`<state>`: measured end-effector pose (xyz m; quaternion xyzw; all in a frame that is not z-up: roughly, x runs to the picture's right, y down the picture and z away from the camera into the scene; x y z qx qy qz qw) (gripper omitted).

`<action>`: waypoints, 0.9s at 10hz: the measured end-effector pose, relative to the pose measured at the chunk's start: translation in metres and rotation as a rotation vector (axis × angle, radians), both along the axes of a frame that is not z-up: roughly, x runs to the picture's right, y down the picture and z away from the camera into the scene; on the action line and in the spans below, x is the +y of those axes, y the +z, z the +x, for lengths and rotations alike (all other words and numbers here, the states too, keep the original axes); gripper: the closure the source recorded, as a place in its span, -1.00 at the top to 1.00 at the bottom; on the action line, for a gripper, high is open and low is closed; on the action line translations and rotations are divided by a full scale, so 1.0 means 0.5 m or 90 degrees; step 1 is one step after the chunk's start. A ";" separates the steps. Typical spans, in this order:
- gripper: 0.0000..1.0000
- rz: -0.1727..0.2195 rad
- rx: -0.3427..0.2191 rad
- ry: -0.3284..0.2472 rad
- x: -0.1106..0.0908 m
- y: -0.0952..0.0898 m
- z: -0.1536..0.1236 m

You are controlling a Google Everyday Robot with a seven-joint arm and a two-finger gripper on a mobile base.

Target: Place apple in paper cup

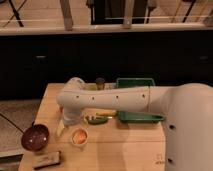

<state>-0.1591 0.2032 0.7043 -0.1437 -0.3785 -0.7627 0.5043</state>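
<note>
The paper cup (79, 136) stands upright on the wooden table (125, 150), left of its middle. The red-orange apple (79, 134) shows inside the cup's mouth. My gripper (64, 125) hangs at the end of the white arm (110, 100), just left of the cup and slightly above it, apart from it. Most of the gripper is hidden by the wrist.
A dark maroon bowl (35, 137) sits at the table's left edge. A green oblong item (96, 119) lies just behind the cup. A green tray (136, 102) stands at the back right, partly under my arm. A small jar (100, 82) is at the back. A dark flat object (47, 160) lies at the front left.
</note>
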 end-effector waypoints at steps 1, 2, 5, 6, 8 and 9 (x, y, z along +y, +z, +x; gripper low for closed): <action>0.60 0.000 -0.002 0.000 0.000 0.000 0.000; 0.60 -0.001 -0.004 0.000 0.000 -0.001 -0.001; 0.60 -0.004 -0.007 0.000 -0.003 -0.002 -0.004; 0.60 -0.004 -0.007 -0.001 -0.004 -0.002 -0.004; 0.60 -0.006 -0.006 -0.003 -0.003 -0.001 -0.002; 0.60 -0.006 -0.006 -0.003 -0.003 -0.001 -0.002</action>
